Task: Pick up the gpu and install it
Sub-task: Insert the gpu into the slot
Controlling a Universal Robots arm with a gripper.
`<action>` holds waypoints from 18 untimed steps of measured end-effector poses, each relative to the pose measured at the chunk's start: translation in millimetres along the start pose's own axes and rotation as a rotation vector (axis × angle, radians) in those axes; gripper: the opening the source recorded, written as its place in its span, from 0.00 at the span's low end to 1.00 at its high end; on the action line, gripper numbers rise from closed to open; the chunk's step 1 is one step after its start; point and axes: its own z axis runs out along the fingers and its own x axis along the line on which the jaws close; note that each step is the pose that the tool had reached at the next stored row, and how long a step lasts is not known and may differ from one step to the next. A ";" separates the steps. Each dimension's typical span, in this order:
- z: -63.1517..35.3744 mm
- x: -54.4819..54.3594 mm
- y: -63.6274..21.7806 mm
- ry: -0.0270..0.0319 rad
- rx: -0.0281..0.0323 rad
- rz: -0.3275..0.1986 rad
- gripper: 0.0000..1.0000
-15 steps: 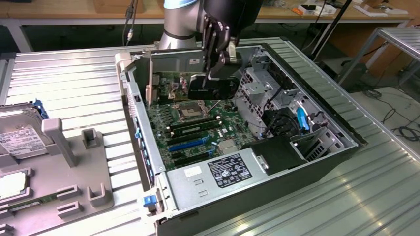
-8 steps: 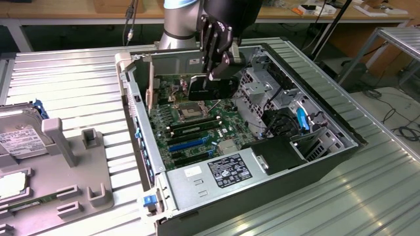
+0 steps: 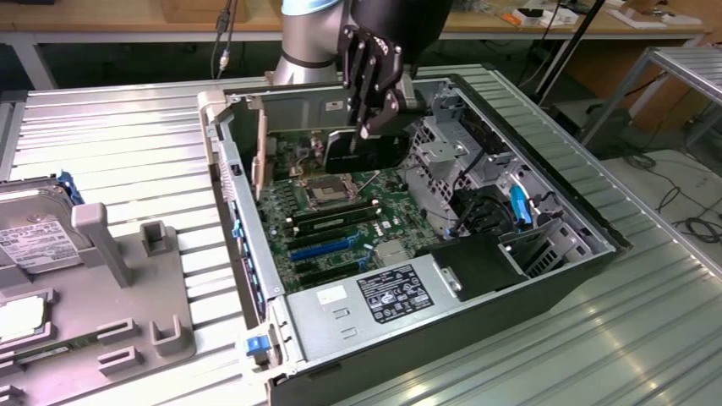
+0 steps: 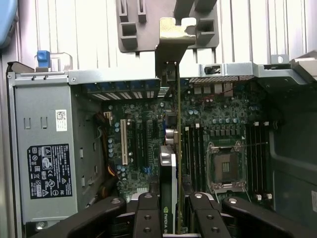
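Observation:
My gripper (image 3: 370,127) hangs over the open computer case (image 3: 564,254), shut on the gpu (image 3: 361,152), a dark flat card held above the motherboard (image 3: 338,228). In the wrist view the gpu (image 4: 168,173) runs edge-on between my two black fingers (image 4: 148,215), and my gripper (image 4: 171,208) clamps its near end. Its silver end bracket (image 4: 174,42) points toward the case's rear wall (image 4: 223,72). The card sits over the expansion slots (image 4: 143,144), beside the memory slots (image 4: 195,148); I cannot tell whether its lower edge touches a slot.
Inside the case are a power supply (image 3: 390,292), a CPU socket (image 3: 325,194) and a drive cage (image 3: 451,156). A hard drive (image 3: 34,241) and a grey holder tray (image 3: 135,296) lie on the ribbed metal table at the exterior view's left.

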 end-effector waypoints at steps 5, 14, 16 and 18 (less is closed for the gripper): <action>0.4 -1.6 -5.9 -0.0015 0.0002 0.000 0.27; 1.5 -4.6 -14.8 -0.0021 0.0056 -0.001 0.27; 1.2 -5.6 -20.3 -0.0020 0.0055 -0.002 0.27; 1.1 -6.1 -23.9 -0.0019 0.0054 -0.003 0.27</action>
